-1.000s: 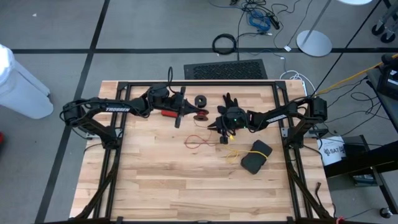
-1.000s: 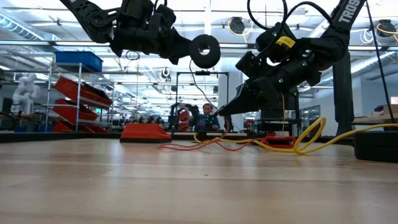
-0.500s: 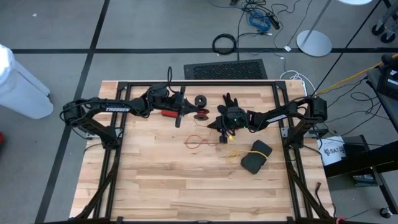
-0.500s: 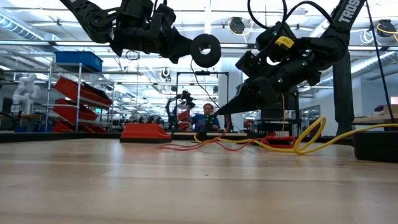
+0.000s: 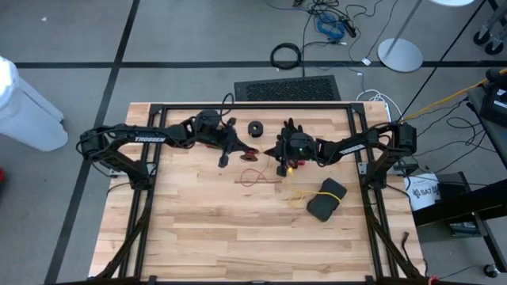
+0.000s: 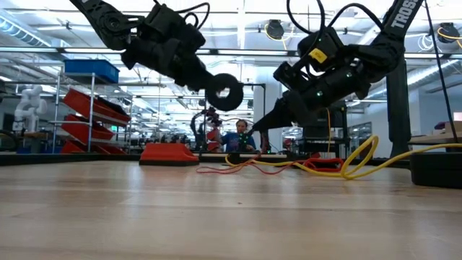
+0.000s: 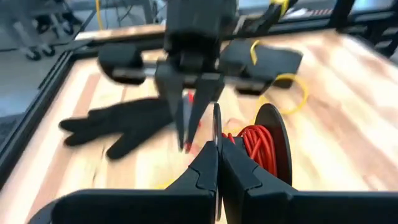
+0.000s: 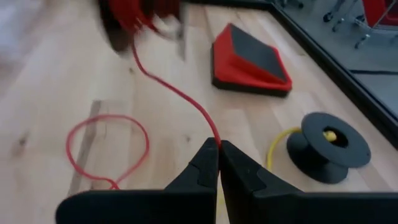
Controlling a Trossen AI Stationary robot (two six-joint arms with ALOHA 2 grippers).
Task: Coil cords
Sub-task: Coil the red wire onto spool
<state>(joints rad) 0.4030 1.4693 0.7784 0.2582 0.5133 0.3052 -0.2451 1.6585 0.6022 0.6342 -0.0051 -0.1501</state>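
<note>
We find both arms raised over the far half of the desk [image 5: 238, 237], and we take the black glove [image 5: 291, 127] lying there as our landmark.

The left gripper [image 5: 224, 161] hangs off the desk to the left of the glove. Its fingers are closed on the rim of a black reel [image 7: 264, 146] wound with red cord [image 5: 255, 176]. In the low view this reel [image 6: 222, 92] sits clear above the desk surface.

The right gripper [image 5: 280, 168] sits just in front of the glove, also above the desk. In its own wrist view its fingers are pressed together on the red cord [image 8: 180, 96], which runs from the fingertips toward the reel held by the other arm. A loose loop of the same cord [image 8: 109, 146] lies flat on the desk beside that run, to the near left of the glove.

A second black reel [image 5: 255, 127] rests on the desk left of the glove, with yellow cord [image 8: 277, 144] coming off it. More yellow cord [image 5: 297, 195] lies loose on the desk in front of the glove, next to a black pad [image 5: 326, 199]. A red wedge-shaped block [image 8: 250, 59] sits farther left of the glove, near the left arm.

Beyond the desk, the low view shows a person [image 6: 238, 137] seated in the room.
</note>
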